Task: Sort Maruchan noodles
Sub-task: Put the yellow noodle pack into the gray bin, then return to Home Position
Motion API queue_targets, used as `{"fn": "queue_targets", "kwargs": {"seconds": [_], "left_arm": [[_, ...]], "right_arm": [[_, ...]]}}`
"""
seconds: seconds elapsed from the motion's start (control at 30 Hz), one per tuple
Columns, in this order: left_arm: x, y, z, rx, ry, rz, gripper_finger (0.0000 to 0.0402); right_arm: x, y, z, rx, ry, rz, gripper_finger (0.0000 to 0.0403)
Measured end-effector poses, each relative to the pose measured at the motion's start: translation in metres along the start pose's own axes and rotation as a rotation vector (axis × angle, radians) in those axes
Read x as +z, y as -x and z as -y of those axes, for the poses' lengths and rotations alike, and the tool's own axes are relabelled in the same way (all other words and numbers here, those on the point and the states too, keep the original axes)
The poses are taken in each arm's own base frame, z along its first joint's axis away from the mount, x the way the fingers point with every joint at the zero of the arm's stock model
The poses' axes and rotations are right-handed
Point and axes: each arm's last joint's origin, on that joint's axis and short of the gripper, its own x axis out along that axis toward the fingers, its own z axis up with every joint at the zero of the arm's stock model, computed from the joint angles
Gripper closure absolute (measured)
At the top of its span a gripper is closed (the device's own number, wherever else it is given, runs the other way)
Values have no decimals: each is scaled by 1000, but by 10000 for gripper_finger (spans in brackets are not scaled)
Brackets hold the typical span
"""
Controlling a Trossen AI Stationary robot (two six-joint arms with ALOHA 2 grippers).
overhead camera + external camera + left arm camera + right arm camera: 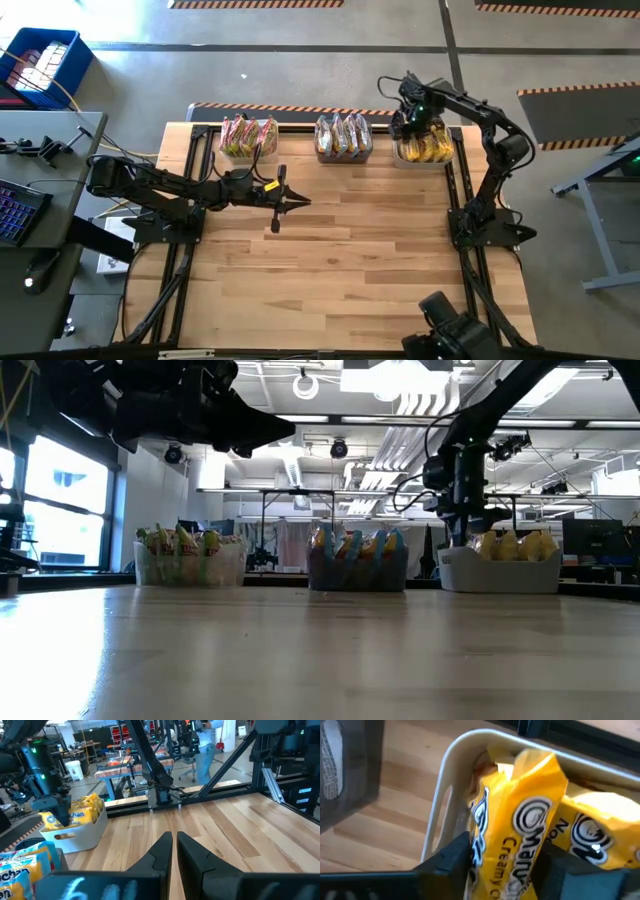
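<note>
sorting nearly done, last packet going into the right bin

from where i stand the table [340, 260] looks bare apart from three bins along its far edge. the left bin [248, 138] holds packets with green and red print, the middle bin [344, 139] holds packets with blue showing, and the right bin [424, 148] is full of yellow ones. no loose noodles lie anywhere on the wood that i can see, so the sort looks close to finished.

the right gripper [512, 865] is down over the right bin, at its left end, with a yellow packet [520, 845] standing between its fingers. the packet sits inside the bin's rim, upright among the other yellow ones. the fingers stand on either side of it, but i cannot tell whether they grip it or have let go.

the left gripper [287, 201] waits over the middle of the table, well apart from the bins, its jaws closed on nothing.

what seems left: release this packet, lift clear. whether more noodles wait out of sight i cannot say.
</note>
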Motion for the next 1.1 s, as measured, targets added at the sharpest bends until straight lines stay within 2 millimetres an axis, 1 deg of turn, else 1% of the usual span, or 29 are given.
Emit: {"fn": "queue_targets", "kwargs": {"seconds": [0.17, 0.27, 0.33, 0.4, 0.5, 0.63, 0.7, 0.77, 0.83, 0.9, 1.0, 1.1], "left_arm": [[0, 0, 0, 0, 0, 0, 385], [0, 0, 0, 0, 1, 0, 385], [0, 0, -1, 2, 1, 0, 385], [0, 0, -1, 2, 1, 0, 385], [0, 0, -1, 3, 0, 0, 385], [1, 2, -4, 16, 0, 1, 385], [6, 6, -8, 33, -3, 19, 385], [9, 10, -12, 50, -8, 14, 385], [15, 17, -16, 66, -17, 16, 385], [20, 23, -19, 78, -19, 20, 385], [26, 32, -20, 83, -18, 13, 385], [34, 40, -19, 83, -20, 25, 385]], "right_arm": [[2, 0, 0, 2, 24, 17, 211], [4, 6, -1, 5, 26, 26, 201], [5, 16, -3, 8, 46, 32, 203], [4, 32, -5, -2, 72, 49, 211], [0, 64, -10, -14, 115, 131, 234], [-15, 103, -20, -2, 218, 312, 276], [-25, 116, -24, 22, 283, 429, 299], [-37, 122, -28, 61, 342, 537, 322], [-49, 123, -34, 112, 390, 656, 345], [-63, 119, -40, 169, 459, 775, 368], [-84, 100, -53, 285, 606, 926, 395], [-107, 76, -66, 383, 722, 1071, 397]]}}
